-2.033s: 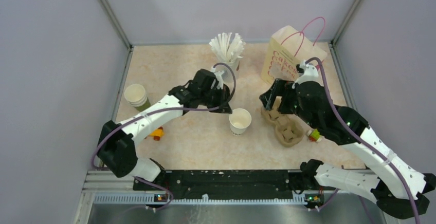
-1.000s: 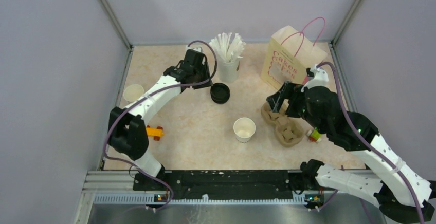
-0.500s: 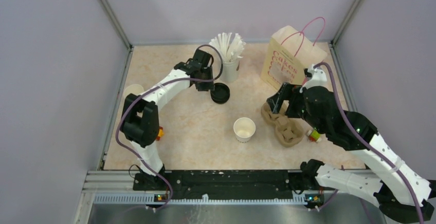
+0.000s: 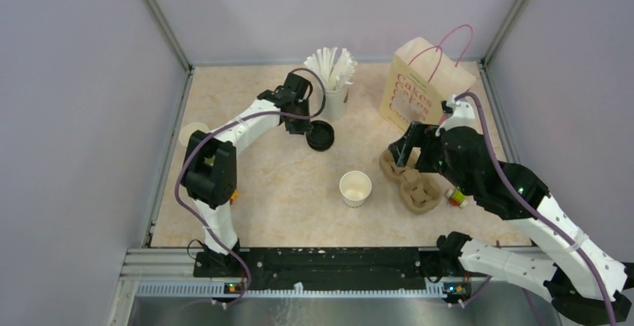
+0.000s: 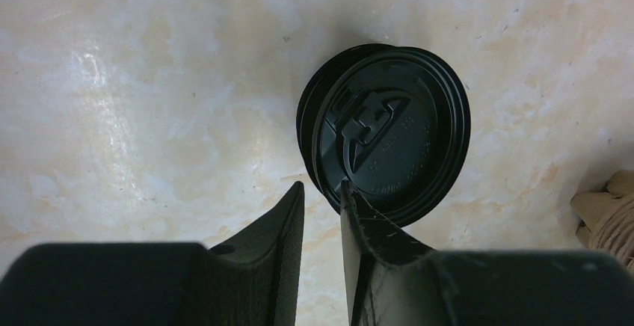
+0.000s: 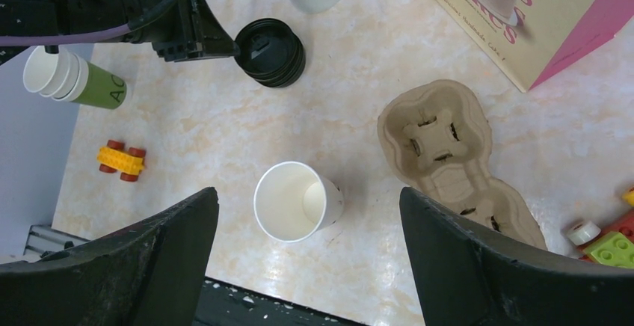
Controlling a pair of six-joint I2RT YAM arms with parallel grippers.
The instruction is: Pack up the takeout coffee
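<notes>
The black lid (image 5: 392, 131) lies flat on the table (image 4: 284, 191), topping what looks like a short stack of black lids, near the front of the white cup of straws (image 4: 333, 79). In the left wrist view it sits just ahead of the left gripper (image 5: 321, 188). The right-hand fingertip overlaps the lid's near rim and the other fingertip stands just beside that rim. The two fingers are drawn close, with only a slim strip of table showing between them, and nothing is seen clamped there. Whether a fingertip touches the lid cannot be told.

The lidless white paper cup (image 6: 295, 200) stands upright, well apart from the lid, nearer the arm bases, with the brown cup carrier (image 6: 441, 146) to its right. The right gripper (image 4: 400, 146) hangs above the carrier's far end, its fingers spread wide and holding nothing. A paper bag (image 4: 419, 87) stands behind the carrier.
</notes>
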